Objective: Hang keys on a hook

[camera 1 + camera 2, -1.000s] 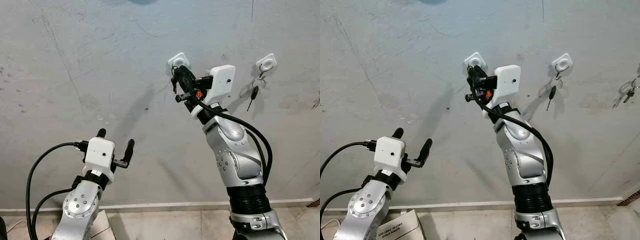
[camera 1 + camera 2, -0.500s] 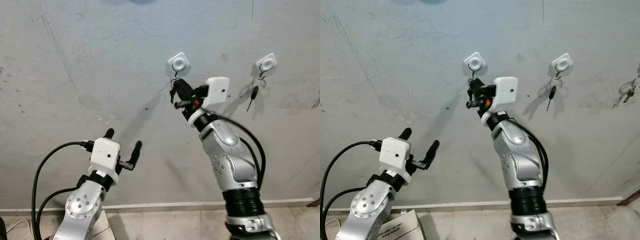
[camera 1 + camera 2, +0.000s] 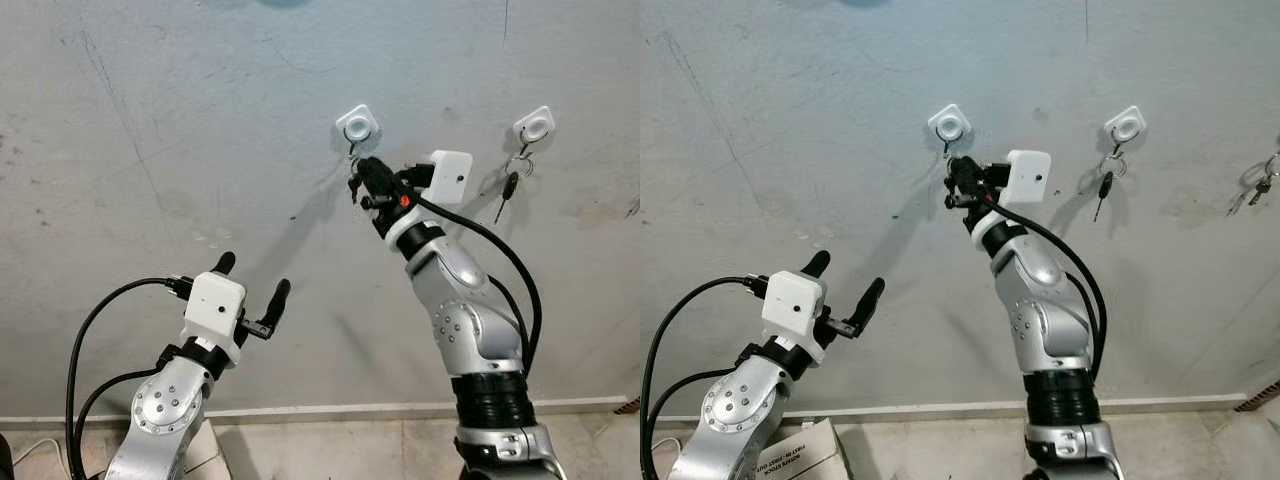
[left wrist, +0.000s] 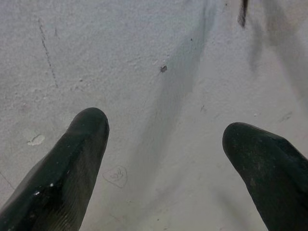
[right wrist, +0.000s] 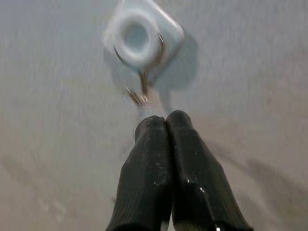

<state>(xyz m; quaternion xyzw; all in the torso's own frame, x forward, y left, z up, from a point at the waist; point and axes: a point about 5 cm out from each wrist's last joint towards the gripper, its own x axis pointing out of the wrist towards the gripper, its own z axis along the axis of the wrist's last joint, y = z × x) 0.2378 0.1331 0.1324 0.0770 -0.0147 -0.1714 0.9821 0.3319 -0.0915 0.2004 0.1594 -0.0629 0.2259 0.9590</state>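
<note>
A white hook [image 3: 357, 124] is fixed on the grey wall, and a key ring [image 5: 140, 72] is looped over it. The keys [image 3: 351, 186] hang just under the hook. My right gripper [image 3: 358, 180] is raised to the wall right below the hook, fingers [image 5: 179, 139] pressed together and shut on the keys, whose top link [image 5: 139, 98] sticks out past the tips. My left gripper [image 3: 250, 290] is held lower on the left, open, with bare wall between its fingertips [image 4: 82, 139].
A second white hook [image 3: 533, 124] to the right carries another set of keys [image 3: 508, 185]. More keys [image 3: 1260, 182] hang at the far right edge. A cardboard box [image 3: 800, 458] lies on the floor at the lower left, by the baseboard [image 3: 330, 410].
My right gripper has come down from in front of the hook to just below it, and its wrist has turned. The ring now hangs on the hook. The left arm drifted slightly right.
</note>
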